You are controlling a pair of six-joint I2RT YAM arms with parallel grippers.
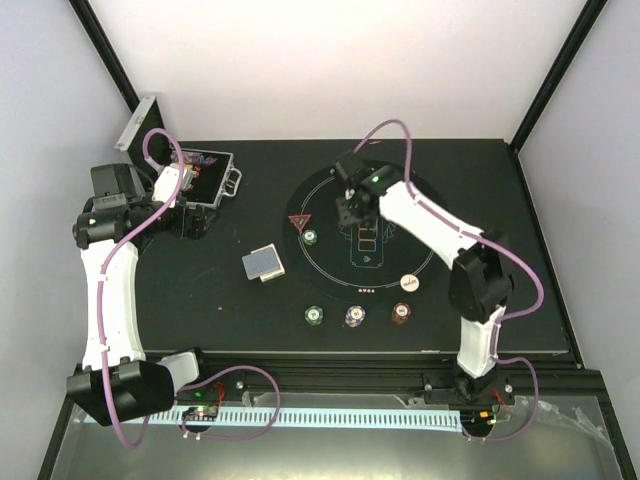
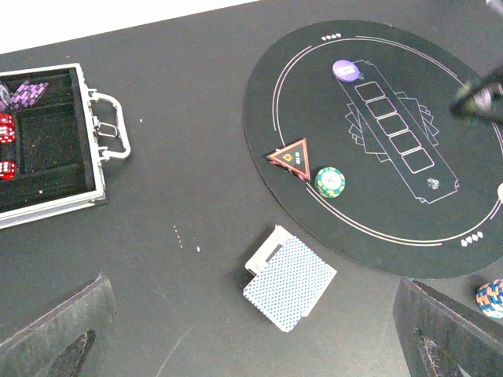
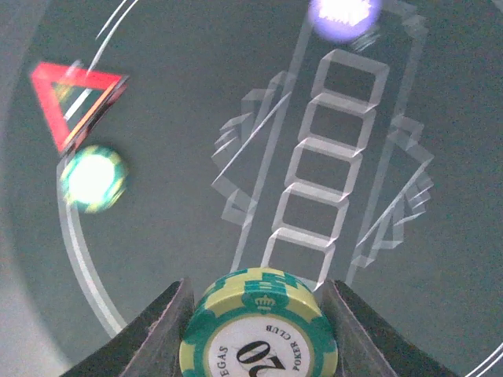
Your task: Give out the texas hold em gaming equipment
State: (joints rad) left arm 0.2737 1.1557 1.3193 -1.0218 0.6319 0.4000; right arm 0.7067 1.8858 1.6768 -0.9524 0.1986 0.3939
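The right gripper (image 1: 355, 212) is hanging low over the far side of the round mat (image 1: 330, 262), and it is pinching a green chip (image 3: 259, 345) on edge. The chip is sitting between the two dark fingers (image 3: 157, 338), its pale printed face turned toward the wrist camera, and it is well clear of the mat. Below it, the printed row of card boxes is running across the mat.

A second green chip (image 1: 311, 237) is lying flat on the mat's left side, just beside a red triangular marker (image 1: 298, 222). A purple chip (image 2: 346, 71) is resting at the far end of the printed row. A white chip (image 1: 409, 283) is sitting at the mat's near right rim.

Off the mat, toward the arms, three stacks of chips are standing in a line on the black table (image 1: 200, 300) — a green one (image 1: 315, 315), a pale purplish one (image 1: 355, 316) and a brown-red one (image 1: 401, 313).

The card deck (image 1: 263, 264) is lying backs up on the table left of the mat, with a white card box peeking out from under it.

The left gripper (image 1: 188, 218) is hovering by the open metal case (image 1: 228, 180) at the far left — its fingers spread wide with nothing between them. Some purple chips (image 2: 27, 94) are showing inside the case.
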